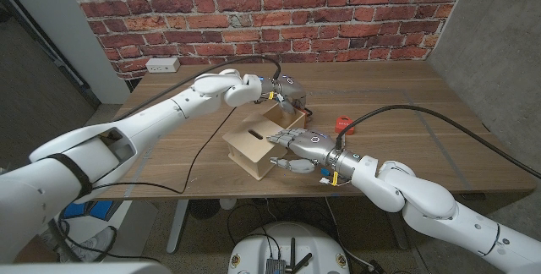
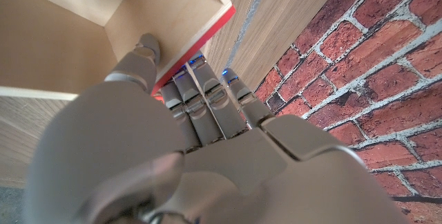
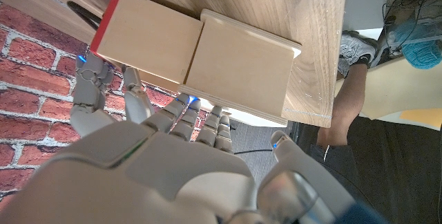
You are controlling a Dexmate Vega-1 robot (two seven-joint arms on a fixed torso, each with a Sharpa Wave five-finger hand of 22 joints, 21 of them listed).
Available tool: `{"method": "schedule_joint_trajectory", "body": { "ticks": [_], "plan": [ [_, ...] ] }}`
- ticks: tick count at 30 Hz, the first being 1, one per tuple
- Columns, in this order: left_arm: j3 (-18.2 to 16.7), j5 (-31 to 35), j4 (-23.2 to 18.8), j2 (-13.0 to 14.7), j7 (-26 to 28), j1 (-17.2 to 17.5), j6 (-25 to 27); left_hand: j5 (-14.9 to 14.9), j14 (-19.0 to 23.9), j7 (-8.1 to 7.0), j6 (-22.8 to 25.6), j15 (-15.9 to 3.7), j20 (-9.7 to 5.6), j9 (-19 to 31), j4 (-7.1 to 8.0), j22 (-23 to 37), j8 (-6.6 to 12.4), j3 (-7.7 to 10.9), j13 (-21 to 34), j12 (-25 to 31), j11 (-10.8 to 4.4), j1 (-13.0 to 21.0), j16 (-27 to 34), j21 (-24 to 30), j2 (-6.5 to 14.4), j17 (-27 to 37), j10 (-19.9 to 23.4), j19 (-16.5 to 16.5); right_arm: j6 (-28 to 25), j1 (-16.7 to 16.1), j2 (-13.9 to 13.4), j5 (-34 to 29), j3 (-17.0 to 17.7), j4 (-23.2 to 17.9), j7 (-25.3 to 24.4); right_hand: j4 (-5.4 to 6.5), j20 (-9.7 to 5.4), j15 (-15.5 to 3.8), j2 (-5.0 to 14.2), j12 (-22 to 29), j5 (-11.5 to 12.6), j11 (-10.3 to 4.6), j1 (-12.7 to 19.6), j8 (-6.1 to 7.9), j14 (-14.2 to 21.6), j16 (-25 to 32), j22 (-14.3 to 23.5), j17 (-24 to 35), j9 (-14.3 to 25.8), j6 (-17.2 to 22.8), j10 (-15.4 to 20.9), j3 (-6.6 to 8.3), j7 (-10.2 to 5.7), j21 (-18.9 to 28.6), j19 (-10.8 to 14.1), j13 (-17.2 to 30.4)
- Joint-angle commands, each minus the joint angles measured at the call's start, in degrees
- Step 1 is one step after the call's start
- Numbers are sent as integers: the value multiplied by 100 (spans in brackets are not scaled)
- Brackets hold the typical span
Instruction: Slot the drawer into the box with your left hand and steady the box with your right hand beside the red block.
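Left hand [image 1: 292, 90] holds the red-edged drawer [image 3: 148, 34] at its far end, thumb inside and fingers [image 2: 207, 96] outside. That drawer sits partway in the wooden box [image 1: 254, 145] near the table [image 1: 186, 130] front. Right hand [image 1: 300, 149] is open at the box's right edge, fingers spread on it. One red block [image 1: 343, 123] lies just beside that hand.

red block [image 1: 343, 123] partly hidden behind cable

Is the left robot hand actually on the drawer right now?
Touching. In the left wrist view the left robot hand has its thumb inside the open drawer against the wall, and its fingers lie along the red-edged front.
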Motion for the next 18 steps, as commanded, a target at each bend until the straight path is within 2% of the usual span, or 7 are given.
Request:
{"method": "schedule_joint_trajectory", "body": {
  "ticks": [1,18],
  "plan": [
    [-36,63,-104,55,25,78,81,37,-37,47,7,-331,-902,26,225,13,31,276,25,31,-28,-27,-1,-6,41,18,4,2,-17,19,3,51,2,18,-6,-18,-733,-525,586,35,8,44,-53,12,12,1,31,29,16,3,17,30,31,42,35,27],
    [-78,13,-99,69,-37,63,71,37,-23,60,25,-333,-902,26,221,13,39,298,25,37,-29,-37,11,-6,43,23,12,5,-33,118,32,57,-39,55,72,-18,-727,-521,586,35,7,31,-53,10,20,0,31,33,17,-2,19,28,37,42,45,27]
  ]
}}
